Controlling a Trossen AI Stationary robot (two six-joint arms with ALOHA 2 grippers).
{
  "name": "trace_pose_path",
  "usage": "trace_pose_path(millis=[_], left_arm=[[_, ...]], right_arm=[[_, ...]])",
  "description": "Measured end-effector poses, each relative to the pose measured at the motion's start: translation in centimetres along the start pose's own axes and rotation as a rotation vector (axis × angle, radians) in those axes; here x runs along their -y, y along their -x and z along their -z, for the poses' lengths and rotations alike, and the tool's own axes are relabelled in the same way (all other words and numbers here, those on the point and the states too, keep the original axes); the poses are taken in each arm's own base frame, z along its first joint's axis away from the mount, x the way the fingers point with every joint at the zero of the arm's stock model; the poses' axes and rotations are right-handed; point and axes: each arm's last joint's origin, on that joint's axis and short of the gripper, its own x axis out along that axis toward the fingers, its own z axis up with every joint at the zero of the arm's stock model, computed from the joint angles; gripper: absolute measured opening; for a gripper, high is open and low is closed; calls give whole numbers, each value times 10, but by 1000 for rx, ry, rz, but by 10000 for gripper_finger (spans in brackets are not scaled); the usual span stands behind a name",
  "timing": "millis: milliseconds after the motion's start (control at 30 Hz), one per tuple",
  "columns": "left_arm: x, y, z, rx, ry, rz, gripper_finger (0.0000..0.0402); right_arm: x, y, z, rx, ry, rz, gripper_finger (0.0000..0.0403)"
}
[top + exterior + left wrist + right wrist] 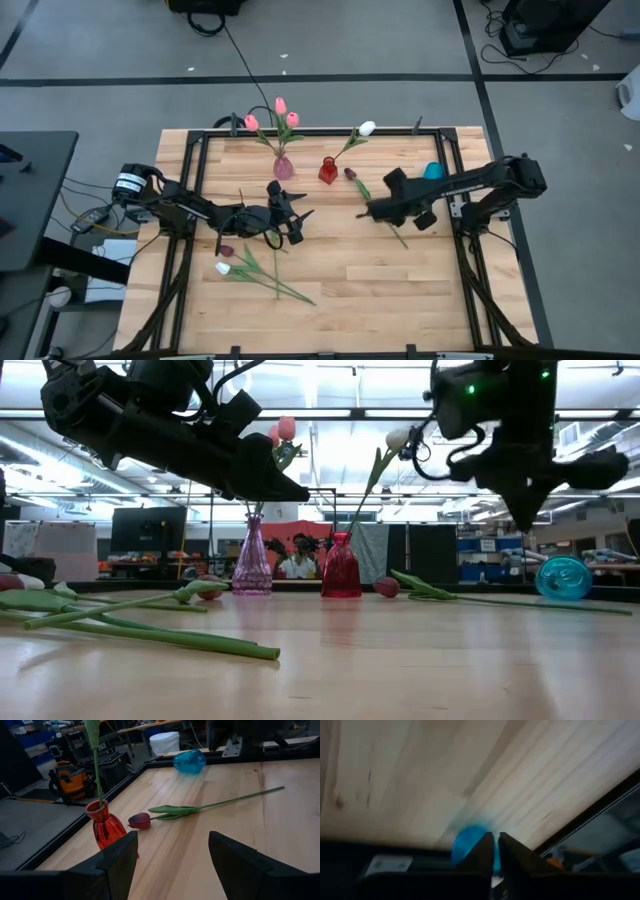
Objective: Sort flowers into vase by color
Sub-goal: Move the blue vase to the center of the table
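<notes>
Three pink tulips (281, 113) stand upright in the pink vase (284, 167) at twelve o'clock; a white tulip (366, 129) leans from the red vase (328, 170); a maroon tulip (352, 174) lies flat toward three.

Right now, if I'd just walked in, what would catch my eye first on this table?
Probably the vases at the far edge: a pink vase holding pink tulips and a red vase with one white tulip. Two dark arms hang over the middle, and a blue vase lies tipped on the right.

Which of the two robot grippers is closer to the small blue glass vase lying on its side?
The right gripper. It hovers a short way in from the blue vase at the table's right edge. The left gripper hangs open near the table's middle, much farther away.
</notes>
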Motion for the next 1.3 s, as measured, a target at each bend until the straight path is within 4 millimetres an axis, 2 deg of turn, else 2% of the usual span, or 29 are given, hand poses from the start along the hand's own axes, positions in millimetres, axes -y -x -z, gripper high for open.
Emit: trace_pose_path(millis=[167,267,367,500,767,867,1000,1100,1200,1300], left_arm=[[0,0,0,0,10,0,249],[0,0,0,0,11,0,249],[0,0,0,0,11,0,249],[0,0,0,0,11,0,249],[0,0,0,0,10,0,249],[0,0,0,0,10,0,249],[0,0,0,0,9,1,249],[0,0,0,1,9,0,249],[0,0,0,0,8,2,249],[2,1,0,-2,-6,8,249]], right_arm=[[6,-23,13,-161,-23,-130,143],[1,-44,8,-250,64,-190,208],[-6,-63,1,-324,174,-179,241],[-9,-77,0,-384,259,-216,241],[-7,-89,9,-486,272,-143,198],[-2,-90,19,-565,191,-108,187],[4,-95,30,-590,39,-211,177],[7,-102,35,-586,29,-227,172],[10,-110,37,-591,56,-160,173],[12,-115,38,-588,67,-157,186]])
